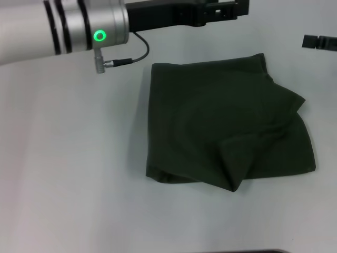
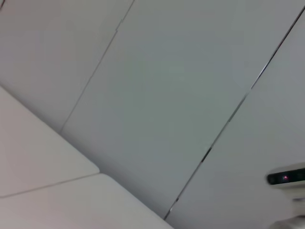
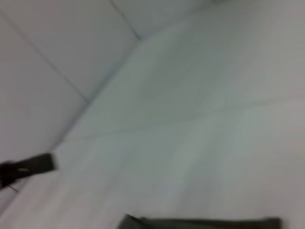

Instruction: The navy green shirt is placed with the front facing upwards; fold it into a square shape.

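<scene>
Shirt: dark olive-green cotton shirt (image 1: 226, 126) folded to a rough square on the white table (image 1: 68, 174), plain side up.
Left gripper (image 1: 226, 9): raised beyond the shirt; jaws unclear.
Right gripper (image 1: 319, 41): at far right edge; jaws unclear.

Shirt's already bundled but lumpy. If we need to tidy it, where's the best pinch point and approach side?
Probably the loose flap jutting out at the shirt's right edge, taken from the robot's right. It sticks past the otherwise roughly square outline and sits raised on a ridge, so the jaws could get under it. The left edge looks straight and flat. The left gripper is beyond the far edge; the right gripper is far right.
</scene>
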